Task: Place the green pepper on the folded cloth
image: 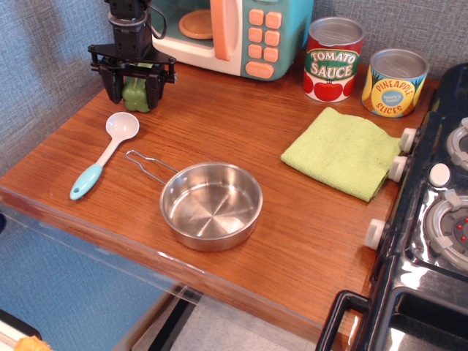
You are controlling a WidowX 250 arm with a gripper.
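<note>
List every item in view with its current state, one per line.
green pepper: upright, between the fingers
gripper: around the pepper; closure unclear
folded cloth: flat, bare
steel pan: upright, empty
spoon: lying flat
tomato sauce can: standing
pineapple can: standing
toy microwave: door shut

The green pepper (pixel 135 93) is a small, matte sage-green toy with blocky lobes. It sits at about ten o'clock on the wooden counter, near the back left corner, upright as far as can be told, its upper part and sides partly hidden. The folded cloth (pixel 342 152) is a lime-green, textured square lying flat at about three o'clock, turned slightly askew to the counter's edge, well apart from the pepper.
</note>
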